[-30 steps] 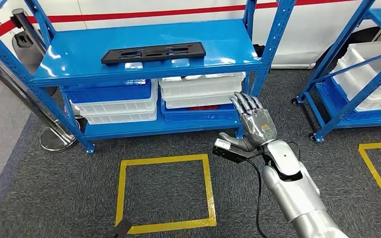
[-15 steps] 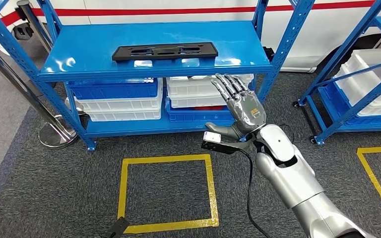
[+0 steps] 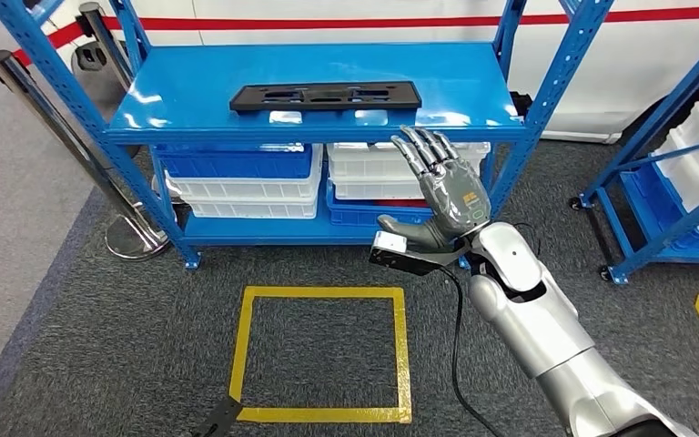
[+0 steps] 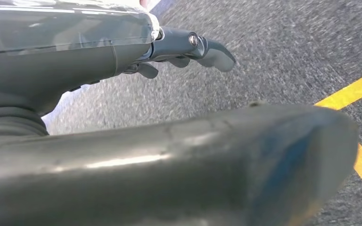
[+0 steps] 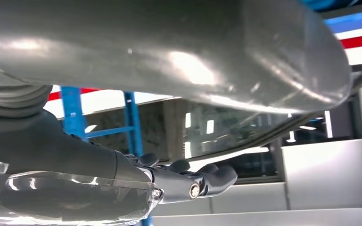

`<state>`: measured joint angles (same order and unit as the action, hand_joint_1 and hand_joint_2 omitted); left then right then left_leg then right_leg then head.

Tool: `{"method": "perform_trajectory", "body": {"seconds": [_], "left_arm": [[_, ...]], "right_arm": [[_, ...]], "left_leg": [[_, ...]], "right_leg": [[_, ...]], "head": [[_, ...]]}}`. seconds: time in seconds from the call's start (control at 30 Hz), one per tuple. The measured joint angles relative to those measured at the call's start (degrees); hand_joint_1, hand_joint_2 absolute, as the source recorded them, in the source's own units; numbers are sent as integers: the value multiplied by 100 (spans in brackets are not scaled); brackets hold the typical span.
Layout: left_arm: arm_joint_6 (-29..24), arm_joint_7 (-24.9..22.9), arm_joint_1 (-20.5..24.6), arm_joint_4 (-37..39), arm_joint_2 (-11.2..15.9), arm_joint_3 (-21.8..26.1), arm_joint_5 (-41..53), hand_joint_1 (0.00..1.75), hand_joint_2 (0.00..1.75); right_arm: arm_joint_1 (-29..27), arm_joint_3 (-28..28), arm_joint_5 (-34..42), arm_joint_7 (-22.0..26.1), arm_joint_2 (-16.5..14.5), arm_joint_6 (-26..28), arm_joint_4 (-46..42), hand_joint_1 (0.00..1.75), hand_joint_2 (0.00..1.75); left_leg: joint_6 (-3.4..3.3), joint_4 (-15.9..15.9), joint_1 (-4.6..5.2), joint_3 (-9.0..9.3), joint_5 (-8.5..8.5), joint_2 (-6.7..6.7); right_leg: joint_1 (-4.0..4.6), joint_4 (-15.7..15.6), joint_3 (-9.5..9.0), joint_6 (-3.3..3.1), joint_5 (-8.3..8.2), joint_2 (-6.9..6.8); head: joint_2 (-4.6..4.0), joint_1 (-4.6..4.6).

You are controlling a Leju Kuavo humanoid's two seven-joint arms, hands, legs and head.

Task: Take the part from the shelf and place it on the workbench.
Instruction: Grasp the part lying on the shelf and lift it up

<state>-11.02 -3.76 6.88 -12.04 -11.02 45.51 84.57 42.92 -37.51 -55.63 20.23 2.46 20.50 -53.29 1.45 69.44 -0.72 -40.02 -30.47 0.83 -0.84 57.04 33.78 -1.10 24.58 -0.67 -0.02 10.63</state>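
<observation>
A flat black part point(image 3: 323, 95) with cut-outs lies lengthwise on the top board of the blue shelf point(image 3: 191, 114). My right hand point(image 3: 441, 187) is raised in front of the shelf's front edge, below the part's right end, palm facing away from me. Its fingers are spread and hold nothing. In the right wrist view the right hand point(image 5: 122, 179) is stretched out and empty. In the left wrist view my left hand point(image 4: 188, 47) hangs over grey carpet with its fingers extended and nothing in them.
White and blue bins point(image 3: 255, 177) fill the shelf's lower level. A chrome stanchion post point(image 3: 132, 238) stands at the left. A yellow tape square point(image 3: 323, 355) marks the carpet before the shelf. A second blue rack point(image 3: 673, 182) with white bins stands at the right.
The whole picture has shifted, so the camera has moved and the shelf sits more central. My right hand has risen from beside the lower bins to the top board's front edge.
</observation>
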Motion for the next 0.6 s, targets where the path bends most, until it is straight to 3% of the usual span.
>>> {"method": "perform_trajectory", "body": {"seconds": [0.07,0.1,0.2,0.27,0.37,0.43,0.5,0.57,0.6], "left_arm": [[-2,-7,-6,2,1,11,-5,0,0],[-2,-11,-13,3,2,13,-4,0,0],[-3,-15,-8,6,7,15,15,0,0],[1,-20,11,11,7,15,42,0,0],[5,-34,16,16,4,15,63,0,0],[7,-44,18,17,4,16,65,0,0],[8,-51,35,18,4,17,64,0,0],[13,-43,53,19,3,18,63,0,0],[16,-35,57,19,3,19,63,0,0]], "right_arm": [[-3,0,1,-7,-20,-5,0,0,0],[-3,0,1,-16,-28,-5,0,0,0],[-3,1,-5,-51,-38,3,0,0,0],[-3,2,-13,-59,-37,14,0,0,0],[-14,6,-15,-47,-35,26,-1,0,0],[-20,18,-13,-37,-34,27,-2,0,0],[-45,30,-12,-20,-25,32,-3,0,0],[-121,38,-25,1,-1,51,-1,0,0],[-167,44,-38,10,11,66,-1,0,0]], "left_leg": [[47,444,-28,-245,-82,-32],[64,325,-42,-200,49,-54],[71,-746,-39,332,555,-275],[-19,-1071,-1,484,609,-373],[-159,-1081,12,464,616,-253],[-225,-1101,0,474,629,-196],[-271,-1109,-2,482,626,-157],[-296,-1108,11,489,616,-105],[-301,-1107,19,497,611,-73]], "right_leg": [[3,11,-11,-2,26,-114],[0,22,-20,9,43,-168],[-2,78,-68,73,128,-314],[28,113,-77,129,172,-398],[36,120,-86,192,205,-483],[5,299,-19,234,352,-300],[-9,881,262,254,666,-39],[2,1564,636,247,891,35],[7,1689,730,233,855,40]], "head": [[0,1],[0,1],[0,1],[0,0],[0,-1],[0,-2],[0,-2],[0,-2],[0,-2]]}}
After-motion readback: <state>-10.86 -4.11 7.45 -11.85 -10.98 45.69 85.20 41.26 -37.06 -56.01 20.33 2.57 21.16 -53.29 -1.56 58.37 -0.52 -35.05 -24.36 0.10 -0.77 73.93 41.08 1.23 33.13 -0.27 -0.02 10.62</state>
